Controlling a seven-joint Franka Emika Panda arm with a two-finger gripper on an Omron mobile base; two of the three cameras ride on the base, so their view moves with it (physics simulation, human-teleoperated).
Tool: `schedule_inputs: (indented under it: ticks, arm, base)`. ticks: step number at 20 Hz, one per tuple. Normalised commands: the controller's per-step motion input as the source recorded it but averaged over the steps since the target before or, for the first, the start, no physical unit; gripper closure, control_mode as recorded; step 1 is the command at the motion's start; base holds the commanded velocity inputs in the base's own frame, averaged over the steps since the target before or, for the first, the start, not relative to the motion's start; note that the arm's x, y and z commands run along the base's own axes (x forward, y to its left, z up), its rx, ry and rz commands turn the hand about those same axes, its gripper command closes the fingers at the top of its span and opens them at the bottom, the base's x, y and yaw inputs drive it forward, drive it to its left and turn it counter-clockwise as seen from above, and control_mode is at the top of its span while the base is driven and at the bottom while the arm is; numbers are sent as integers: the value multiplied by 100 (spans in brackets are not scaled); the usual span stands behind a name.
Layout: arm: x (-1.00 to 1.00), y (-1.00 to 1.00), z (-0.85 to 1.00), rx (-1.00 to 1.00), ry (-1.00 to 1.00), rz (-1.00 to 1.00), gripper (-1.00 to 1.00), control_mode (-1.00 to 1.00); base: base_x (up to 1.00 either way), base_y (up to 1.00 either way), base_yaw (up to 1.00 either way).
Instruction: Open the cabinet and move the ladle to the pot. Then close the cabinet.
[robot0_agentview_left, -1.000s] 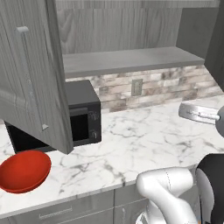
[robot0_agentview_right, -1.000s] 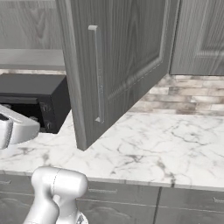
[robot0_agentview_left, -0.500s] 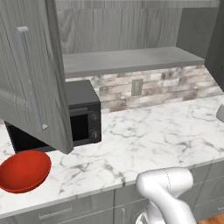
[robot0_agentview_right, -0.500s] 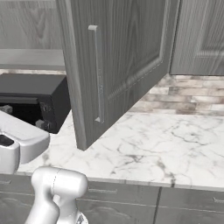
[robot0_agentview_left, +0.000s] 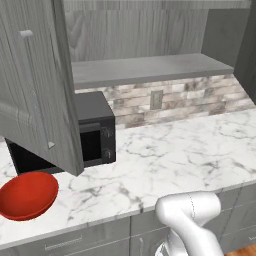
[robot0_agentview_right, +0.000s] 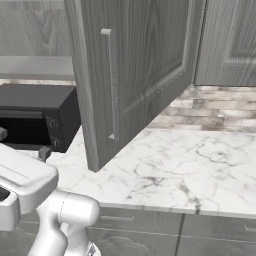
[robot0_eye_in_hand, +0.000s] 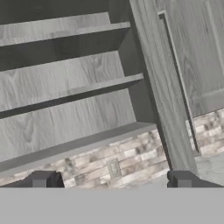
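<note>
The cabinet's left door (robot0_agentview_left: 35, 100) stands swung wide open over the counter, its slim bar handle (robot0_agentview_right: 112, 85) facing the left base view. The right door (robot0_agentview_right: 227, 40) is open too. Inside, the cabinet (robot0_eye_in_hand: 65, 74) shows bare grey shelves, and its bottom shelf (robot0_agentview_left: 145, 67) is bare too. The ladle and the pot are out of view. My gripper (robot0_eye_in_hand: 111, 180) is open, nothing between its tips, looking up at the shelves from well back. In the right base view a dark fingertip (robot0_agentview_right: 44, 152) rises from the white hand at the lower left, in front of the microwave.
A black microwave (robot0_agentview_left: 92, 135) sits under the open left door, and a wide red bowl (robot0_agentview_left: 27, 195) lies at the counter's front left. The marble counter (robot0_agentview_left: 190, 150) runs right along a brick backsplash with an outlet (robot0_agentview_left: 156, 100). Drawer fronts (robot0_agentview_right: 210, 232) line the front below.
The hand has swung out of the left base view to the right. In the right base view it has come lower and closer. The jaws stayed open; the doors have not moved.
</note>
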Motion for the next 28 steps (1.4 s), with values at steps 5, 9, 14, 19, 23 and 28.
schedule_inputs:
  ticks: [5,9,14,19,23,28]
  arm:
    - [0,-67,0,0,-14,3,-100,-100]
    - [0,-60,-2,2,-12,8,-100,-100]
    - [22,-59,-12,9,-7,11,-100,-100]
    - [62,-53,-26,15,-3,14,-100,-100]
    - [77,-50,-22,18,-2,14,-100,-100]
    - [80,-42,-17,18,-2,13,-100,-100]
  base:
    - [0,0,0]
    - [0,0,0]
    - [0,0,0]
    - [0,0,0]
    - [0,0,0]
    - [0,0,0]
